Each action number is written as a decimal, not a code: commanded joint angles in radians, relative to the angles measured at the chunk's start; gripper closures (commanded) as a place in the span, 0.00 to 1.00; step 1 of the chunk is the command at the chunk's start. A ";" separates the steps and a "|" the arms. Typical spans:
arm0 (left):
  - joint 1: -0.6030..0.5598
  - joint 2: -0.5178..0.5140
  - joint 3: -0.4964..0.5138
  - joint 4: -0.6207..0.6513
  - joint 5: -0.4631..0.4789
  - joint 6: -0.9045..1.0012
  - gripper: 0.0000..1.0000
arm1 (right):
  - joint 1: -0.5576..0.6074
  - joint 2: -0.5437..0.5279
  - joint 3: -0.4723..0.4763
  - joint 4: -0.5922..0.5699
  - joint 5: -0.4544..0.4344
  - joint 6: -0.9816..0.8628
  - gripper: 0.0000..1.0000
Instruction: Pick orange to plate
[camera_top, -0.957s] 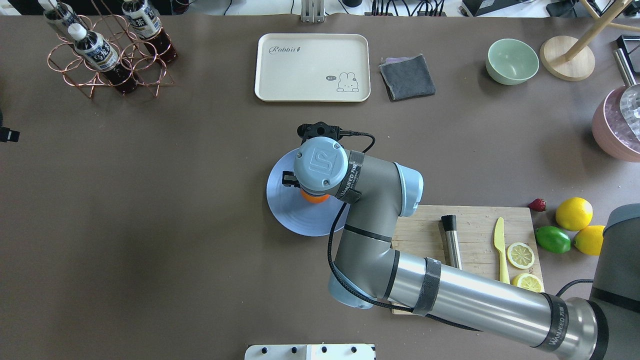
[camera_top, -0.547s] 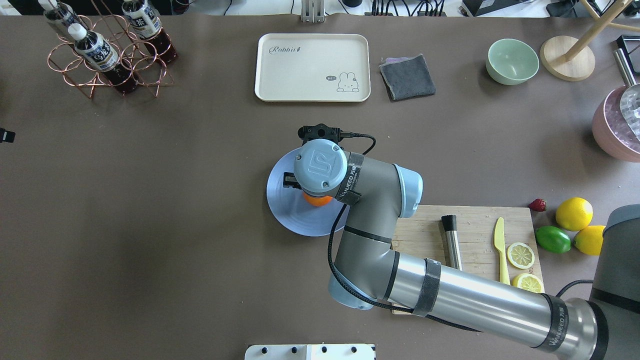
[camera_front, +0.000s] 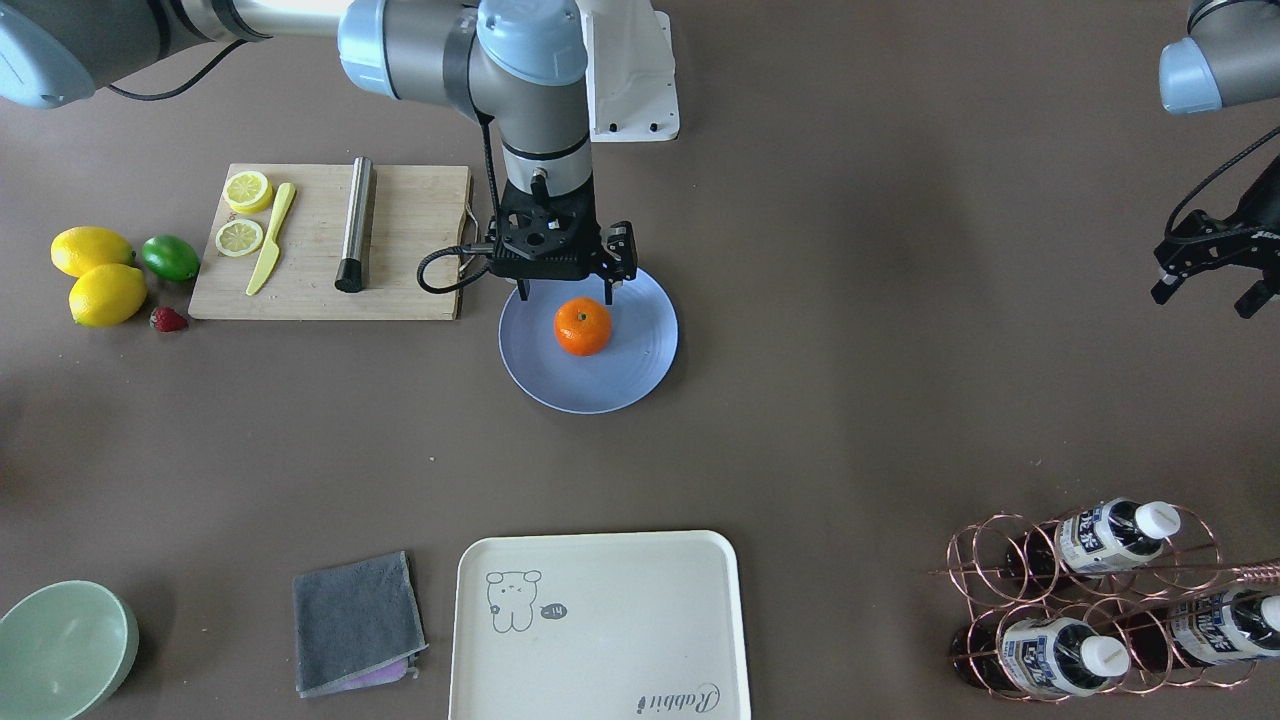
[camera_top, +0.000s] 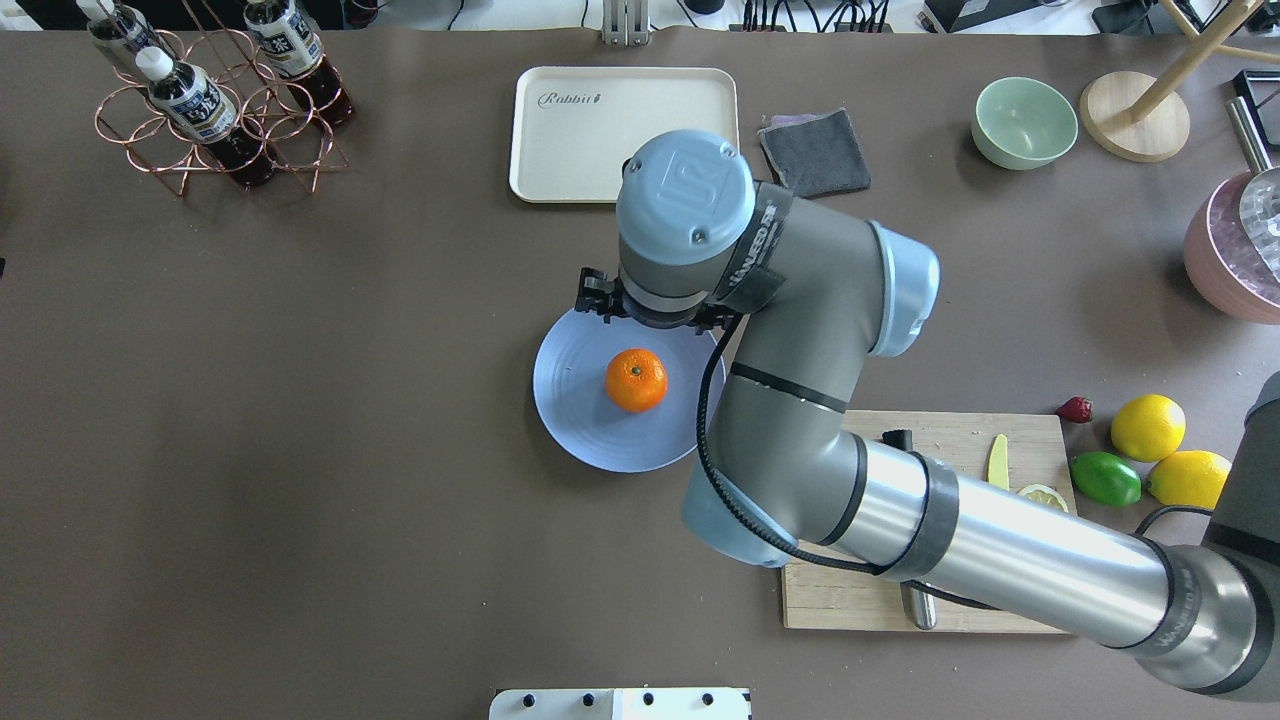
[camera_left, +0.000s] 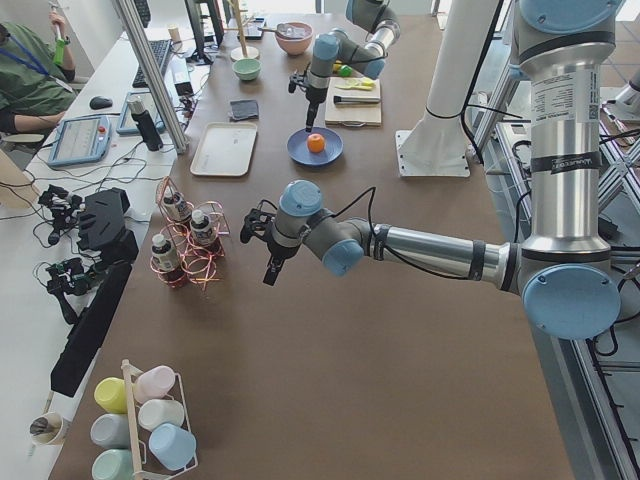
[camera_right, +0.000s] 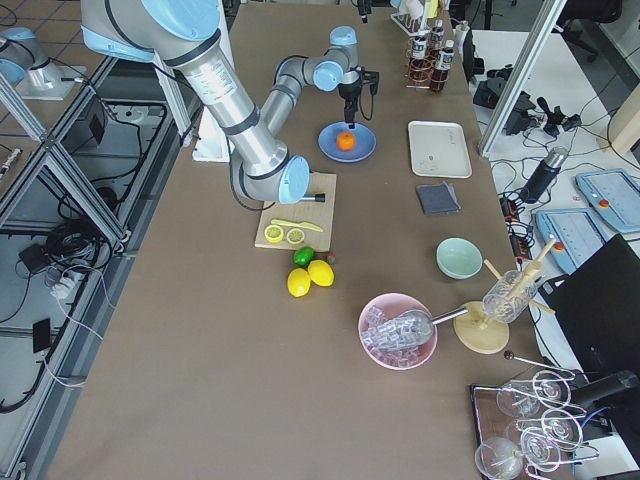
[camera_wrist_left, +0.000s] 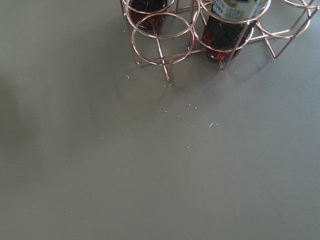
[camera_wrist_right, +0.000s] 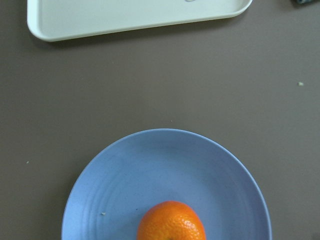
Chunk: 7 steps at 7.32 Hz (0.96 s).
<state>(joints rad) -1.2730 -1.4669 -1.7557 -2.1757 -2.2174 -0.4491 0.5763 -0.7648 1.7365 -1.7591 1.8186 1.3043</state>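
Lifted right end effector (camera_front: 566, 292) hovers above orange (camera_front: 583, 327).

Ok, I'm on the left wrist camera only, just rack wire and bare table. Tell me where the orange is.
Observer: The orange sits on the plate, near its middle.
Operator: Give me the right gripper's state.
Observer: The right gripper is open, raised above the plate and clear of the fruit.
Operator: Now place my left gripper.
Observer: The left gripper is open and empty, off the table near the bottle rack.
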 joint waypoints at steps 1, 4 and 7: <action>-0.121 0.058 0.036 0.010 -0.028 0.197 0.02 | 0.187 -0.144 0.215 -0.179 0.126 -0.195 0.00; -0.229 0.068 0.044 0.119 -0.074 0.282 0.02 | 0.536 -0.478 0.319 -0.168 0.328 -0.739 0.00; -0.261 0.063 0.041 0.172 -0.076 0.302 0.02 | 0.853 -0.678 0.172 -0.166 0.451 -1.257 0.00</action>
<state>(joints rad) -1.5218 -1.4044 -1.7126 -2.0204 -2.2916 -0.1598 1.3065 -1.3670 1.9785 -1.9258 2.2226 0.2466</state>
